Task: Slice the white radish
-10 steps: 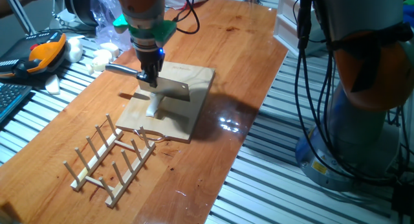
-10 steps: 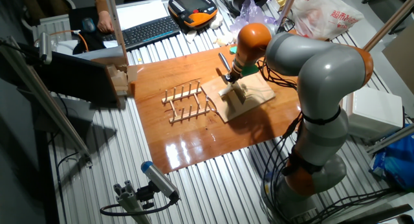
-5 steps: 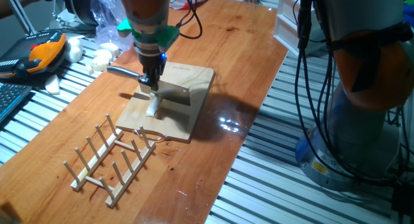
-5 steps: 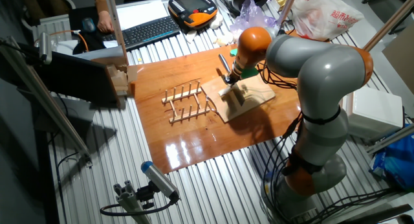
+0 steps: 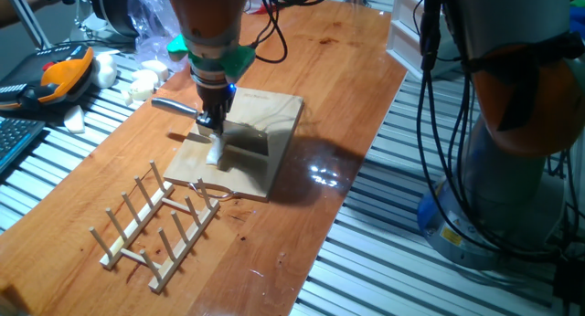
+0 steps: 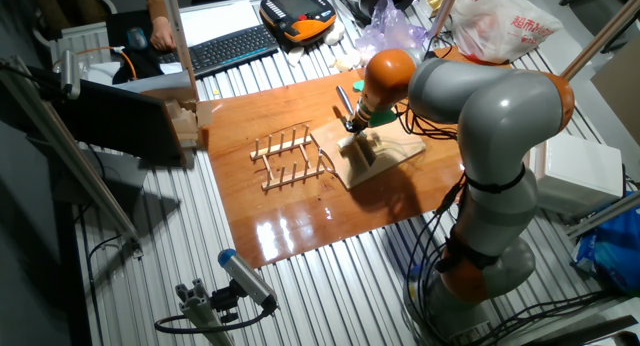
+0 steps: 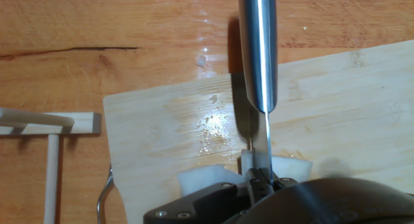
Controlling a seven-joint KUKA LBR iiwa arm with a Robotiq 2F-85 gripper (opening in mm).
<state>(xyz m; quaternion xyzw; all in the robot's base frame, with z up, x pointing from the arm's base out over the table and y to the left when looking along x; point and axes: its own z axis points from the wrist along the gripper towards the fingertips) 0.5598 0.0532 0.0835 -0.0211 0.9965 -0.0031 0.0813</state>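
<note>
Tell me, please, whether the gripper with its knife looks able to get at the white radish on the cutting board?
Probably yes: the gripper holds the knife right over the white radish on the cutting board, with nothing between them.

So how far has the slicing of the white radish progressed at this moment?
Done: the small creamy-white radish chunk lies on the pale wooden cutting board. In hand: the gripper holds the steel-handled knife, whose blade meets the radish. Left: the chunk beside the cut-off piece is still under the blade.
</note>
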